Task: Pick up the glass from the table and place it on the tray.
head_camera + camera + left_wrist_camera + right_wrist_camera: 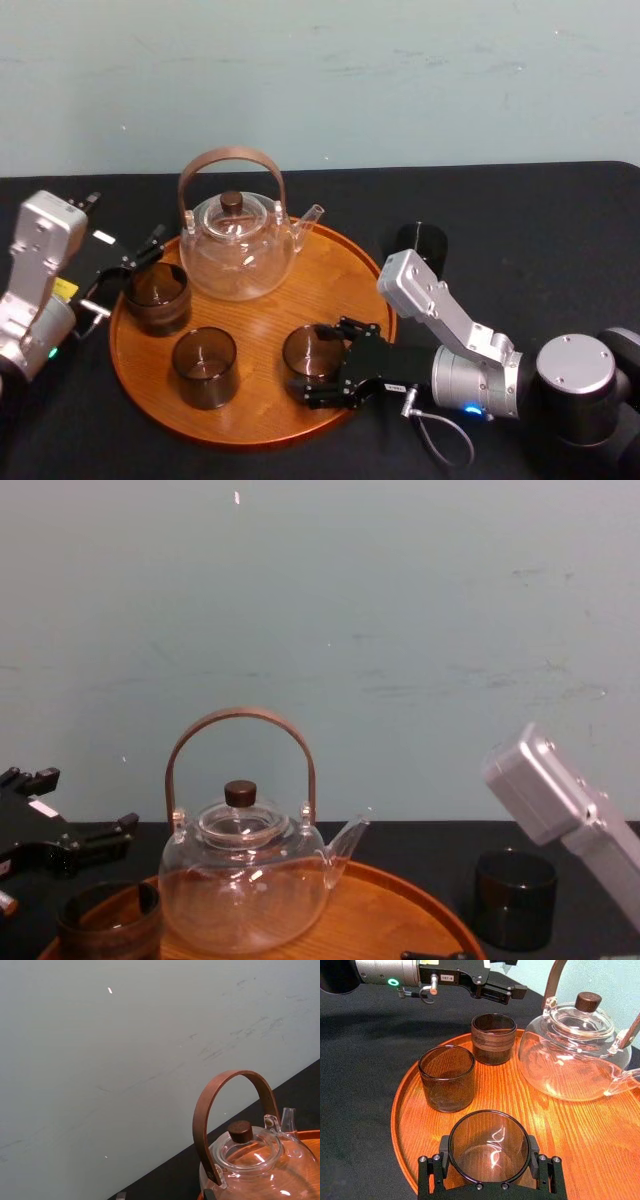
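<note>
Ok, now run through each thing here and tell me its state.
Glass: upright, empty, on the tray, right gripper open around it.
Second glass: upright, empty, on tray.
Third glass: upright, on the table, off the tray.
Brown cup: upright, empty, on tray.
Teapot: upright, lid on, on tray.
Left gripper: beside the brown cup.

head: high, downward | chest: low, forward | wrists: close | shared: tray [335, 285]
</note>
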### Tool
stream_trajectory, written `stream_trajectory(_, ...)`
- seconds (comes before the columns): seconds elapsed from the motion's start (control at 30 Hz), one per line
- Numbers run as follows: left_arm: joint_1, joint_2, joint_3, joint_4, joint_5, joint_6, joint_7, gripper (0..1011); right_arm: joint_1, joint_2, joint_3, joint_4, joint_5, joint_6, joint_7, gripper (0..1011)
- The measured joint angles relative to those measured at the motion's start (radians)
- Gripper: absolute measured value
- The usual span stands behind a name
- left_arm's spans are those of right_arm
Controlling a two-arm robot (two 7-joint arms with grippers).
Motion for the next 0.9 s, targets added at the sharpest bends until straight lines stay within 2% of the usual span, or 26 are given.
stream_trajectory(0.13,0.000,0.000,0.000,0.000,0.000,0.000,0.000,1001,0.000,0.000,0.000,0.000,0.001,0.001,0.000,911)
stream_trajectory(0.3,0.000,0.000,0.000,0.000,0.000,0.000,0.000,1002,0.000,0.000,0.000,0.001,0.000,0.003,0.001,1002)
stream_trajectory(0.77,0.000,0.000,0.000,0.000,0.000,0.000,0.000,1001,0.000,0.000,0.002,0.002,0.003,0.003,0.003,1002)
stream_trajectory(0.9,0.000,0.000,0.000,0.000,0.000,0.000,0.000,1001,-0.010,0.017,0.014,-0.014,0.019,-0.012,0.018,1002)
